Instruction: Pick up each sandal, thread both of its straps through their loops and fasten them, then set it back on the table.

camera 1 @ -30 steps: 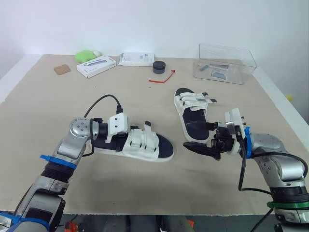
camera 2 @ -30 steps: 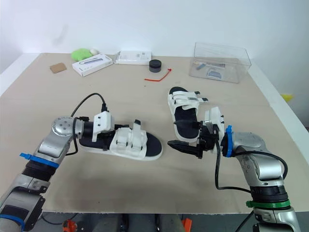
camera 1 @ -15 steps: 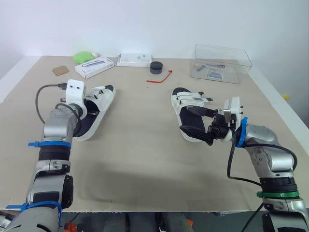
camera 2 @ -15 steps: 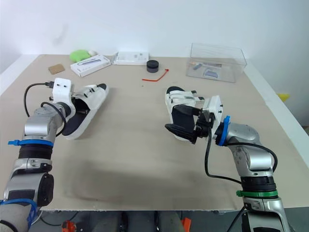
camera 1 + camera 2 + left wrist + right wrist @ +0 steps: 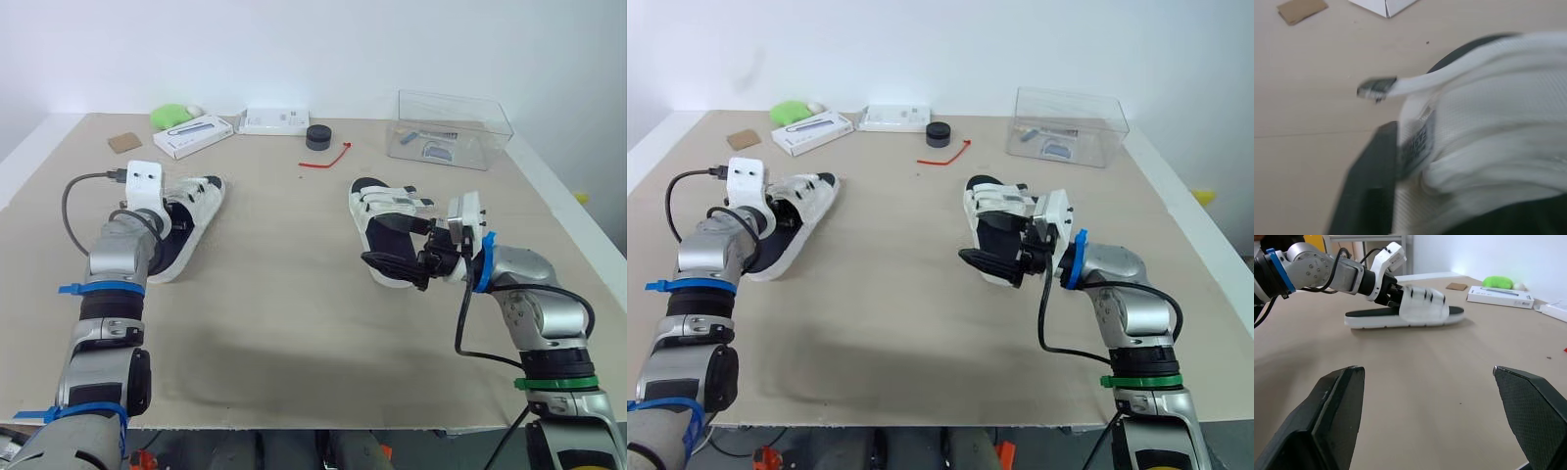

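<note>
White straps over a black footbed mark the left sandal [image 5: 199, 199], lying sole-down on the beige table [image 5: 294, 313] toward its left side. The left arm runs up along that side, elbow low and forearm raised, wrist bent in toward the shoe. The left gripper [image 5: 1392, 295] is opening at the sandal's white upper at its near end. The wrist view there is blurred, so which strap the black fingers are at cannot be told; one strap end [image 5: 1377, 88] sticks out loose over the table.

The right sandal [image 5: 377, 208] rests flat near the table's middle, strap tabs jutting out on its right side. The right arm is bent sharply at the elbow, forearm reaching inward. The right gripper [image 5: 1426, 372] hangs over the near end of that sandal with its fingers spread wide, holding nothing.

A clear plastic box [image 5: 453, 127] stands at the far right.
</note>
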Robot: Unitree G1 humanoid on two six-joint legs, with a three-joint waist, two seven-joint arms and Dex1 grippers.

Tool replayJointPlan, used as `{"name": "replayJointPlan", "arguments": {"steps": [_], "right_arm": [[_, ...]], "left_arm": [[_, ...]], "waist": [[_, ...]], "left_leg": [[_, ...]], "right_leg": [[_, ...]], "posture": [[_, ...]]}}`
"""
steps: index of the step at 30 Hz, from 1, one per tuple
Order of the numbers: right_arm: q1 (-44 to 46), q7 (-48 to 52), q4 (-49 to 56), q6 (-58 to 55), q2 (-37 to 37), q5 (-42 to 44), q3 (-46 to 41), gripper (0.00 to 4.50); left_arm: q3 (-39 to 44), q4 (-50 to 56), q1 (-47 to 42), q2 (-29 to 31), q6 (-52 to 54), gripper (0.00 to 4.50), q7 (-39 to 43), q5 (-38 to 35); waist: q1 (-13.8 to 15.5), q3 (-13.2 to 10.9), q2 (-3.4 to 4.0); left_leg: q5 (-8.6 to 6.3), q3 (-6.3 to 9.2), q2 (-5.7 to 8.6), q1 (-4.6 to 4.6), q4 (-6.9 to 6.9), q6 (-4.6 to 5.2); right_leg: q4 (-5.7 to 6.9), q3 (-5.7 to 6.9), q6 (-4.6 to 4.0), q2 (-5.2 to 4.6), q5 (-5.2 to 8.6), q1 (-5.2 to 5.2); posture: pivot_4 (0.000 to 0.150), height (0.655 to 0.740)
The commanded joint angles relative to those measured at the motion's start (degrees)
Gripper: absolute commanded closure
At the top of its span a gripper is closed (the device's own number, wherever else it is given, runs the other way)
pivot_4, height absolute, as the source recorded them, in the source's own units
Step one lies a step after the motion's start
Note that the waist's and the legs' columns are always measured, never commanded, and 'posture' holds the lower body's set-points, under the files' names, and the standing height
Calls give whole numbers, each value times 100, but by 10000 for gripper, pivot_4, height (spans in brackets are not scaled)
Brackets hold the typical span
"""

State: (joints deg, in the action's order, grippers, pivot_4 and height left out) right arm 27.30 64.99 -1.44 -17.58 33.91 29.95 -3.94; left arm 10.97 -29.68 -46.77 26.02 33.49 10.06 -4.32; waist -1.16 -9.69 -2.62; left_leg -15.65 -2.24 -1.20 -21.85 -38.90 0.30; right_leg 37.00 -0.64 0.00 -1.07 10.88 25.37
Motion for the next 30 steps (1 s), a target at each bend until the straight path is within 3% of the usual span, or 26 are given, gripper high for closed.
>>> {"name": "replayJointPlan", "arguments": {"steps": [1,4,16,24,30], "right_arm": [[51,63,65,108,28,5,-41,0],[13,108,-6,147,71,-30,-70,0],[-79,227,-171,257,139,-142,-91,0],[-356,595,-313,630,442,-303,-134,0],[-487,816,-382,608,607,-312,-114,0]], "left_arm": [[109,618,30,200,-155,10109,134,-93],[166,1289,309,280,-43,525,376,-261],[426,3868,1845,928,561,525,1778,-1370],[719,4916,3873,1865,-297,525,4138,-2293],[289,5204,4262,2186,-710,525,4928,-2348]], "waist": [[1,0,0],[2,0,0],[-3,1,1],[-5,0,3],[18,-1,5]], "left_leg": [[0,1,1,-1,0,0],[-3,0,1,-6,0,-4],[-1,1,1,1,0,-9],[1,-10,-5,12,4,-9],[4,-14,-2,27,4,-5]], "right_leg": [[-1,2,0,-1,0,0],[-2,3,1,-10,0,2],[1,3,0,-11,1,0],[1,-6,-1,5,17,-2],[2,-7,32,13,39,-12]], "posture": [[1500,7400],[1500,7400],[1500,7400],[1500,7400],[1500,7400]]}}
